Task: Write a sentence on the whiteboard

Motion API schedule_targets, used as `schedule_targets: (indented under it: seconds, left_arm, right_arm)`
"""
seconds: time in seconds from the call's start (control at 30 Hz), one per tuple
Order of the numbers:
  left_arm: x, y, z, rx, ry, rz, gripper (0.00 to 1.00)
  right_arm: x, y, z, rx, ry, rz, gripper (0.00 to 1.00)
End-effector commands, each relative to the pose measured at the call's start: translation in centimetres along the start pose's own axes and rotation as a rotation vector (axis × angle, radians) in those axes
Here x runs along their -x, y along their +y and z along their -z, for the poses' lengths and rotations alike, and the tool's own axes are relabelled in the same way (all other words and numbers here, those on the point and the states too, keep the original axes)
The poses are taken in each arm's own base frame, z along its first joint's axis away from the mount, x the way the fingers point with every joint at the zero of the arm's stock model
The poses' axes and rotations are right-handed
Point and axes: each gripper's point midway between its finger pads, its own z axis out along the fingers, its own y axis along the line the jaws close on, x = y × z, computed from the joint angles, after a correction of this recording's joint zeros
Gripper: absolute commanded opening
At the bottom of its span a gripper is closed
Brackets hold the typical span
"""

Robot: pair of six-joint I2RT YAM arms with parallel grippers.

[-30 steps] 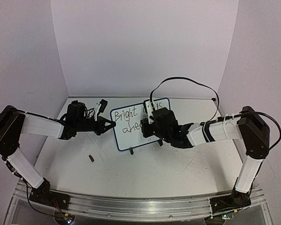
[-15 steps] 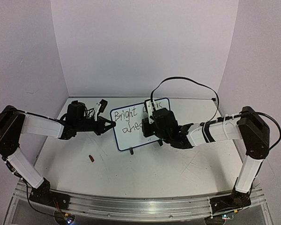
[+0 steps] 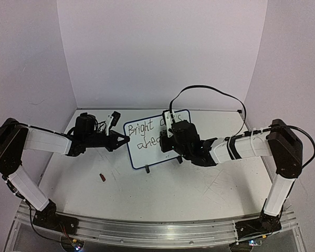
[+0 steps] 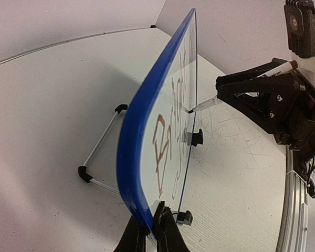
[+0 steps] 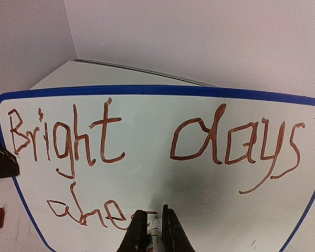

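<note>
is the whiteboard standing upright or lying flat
Upright: the whiteboard stands on edge, propped by a wire stand behind it, the left end effector pinching its rim.

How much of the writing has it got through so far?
Done: the top line of the sentence, "Bright days", is on the whiteboard. In hand: the second line reads "ahe" so far; the right tool holds the marker with its tip at the board, while the left tool clamps the board's edge. Left: the rest of that word, probably, and anything after it.
</note>
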Motion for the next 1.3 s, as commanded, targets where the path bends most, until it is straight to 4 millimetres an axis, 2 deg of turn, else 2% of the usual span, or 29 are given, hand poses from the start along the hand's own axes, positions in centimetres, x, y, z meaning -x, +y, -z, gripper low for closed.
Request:
schedule_targets:
  seconds: [0.0, 0.27, 0.4, 0.53, 0.67, 0.83, 0.97, 1.03, 1.1, 1.27]
  left_arm:
    - [-0.2, 2.9, 0.1, 0.134, 0.02, -0.068, 0.0]
    - [-0.2, 2.9, 0.1, 0.134, 0.02, -0.068, 0.0]
    - [-0.3, 2.9, 0.0, 0.131, 0.024, -0.066, 0.0]
    - [-0.2, 2.8, 0.1, 0.132, 0.021, -0.068, 0.0]
    - [-0.3, 2.9, 0.0, 0.129, 0.024, -0.065, 0.0]
    - [-0.1, 2.8, 0.0, 0.128, 0.021, -0.066, 0.0]
    - [-0.2, 2.9, 0.0, 0.131, 0.023, -0.064, 0.0]
    - [-0.3, 2.8, 0.0, 0.129, 0.023, -0.063, 0.0]
    - [-0.2, 2.8, 0.0, 0.129, 0.022, -0.064, 0.0]
    - [-0.2, 2.8, 0.1, 0.128, 0.022, -0.064, 0.0]
  right_arm:
    - [4.2, -0.9, 0.8, -0.03, -0.107, -0.034, 0.0]
    - [2.3, -0.4, 0.3, -0.001, -0.062, -0.044, 0.0]
    - [0.5, 0.0, -0.1, 0.014, -0.011, -0.034, 0.0]
    - [-0.9, -0.3, 0.1, 0.011, 0.023, -0.03, 0.0]
    - [-1.4, -0.6, 0.2, -0.003, 0.038, -0.022, 0.0]
    - [-0.5, -1.3, 0.9, -0.035, 0.018, -0.013, 0.0]
    - [3.4, -1.0, 3.2, 0.023, -0.08, -0.045, 0.0]
    - [4.6, -1.1, 3.8, 0.034, -0.105, -0.066, 0.0]
    - [4.5, -1.3, 3.5, 0.035, -0.098, -0.073, 0.0]
    - [2.6, -2.1, 1.7, -0.004, -0.051, -0.077, 0.0]
